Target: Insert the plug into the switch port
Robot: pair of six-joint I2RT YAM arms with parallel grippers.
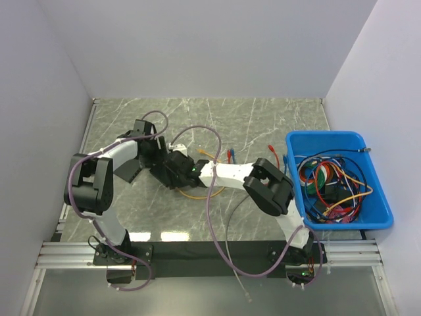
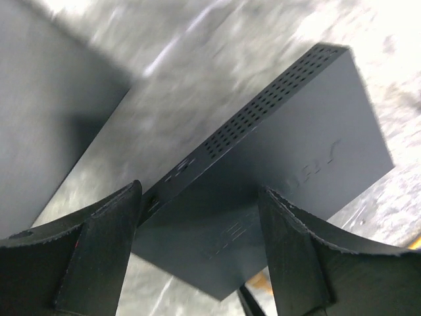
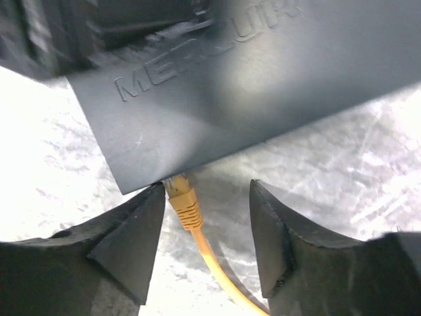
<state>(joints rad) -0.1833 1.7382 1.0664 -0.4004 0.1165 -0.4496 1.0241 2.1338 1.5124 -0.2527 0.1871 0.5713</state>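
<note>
**Inspector:** State of the right tool (image 3: 207, 194)?

**Assessor:** Open. Its fingers stand apart on either side of the orange plug (image 3: 183, 201), and bare counter (image 3: 329, 171) shows between the plug and one finger. It grips nothing.

**Inspector:** And the plug itself?

**Assessor:** Its nose is at the lower edge of the switch (image 3: 263, 85), where the ports appear to lie. The cable (image 3: 217, 270) trails away from the switch across the counter. That edge hides whether the latch is home.

**Inspector:** Left tool (image 2: 200, 194)?

**Assessor:** Jaws wide, straddling the switch's near corner. I cannot tell whether they press on the casing.

**Inspector:** Recommendation for the step?

**Assessor:** In my judgement, confirm seating before drawing off. Back the right tool straight along the cable line, away from the switch, so that no finger drags the boot sideways. The left tool should steady the switch meanwhile, since a light casing will likely slide or tip.
</note>
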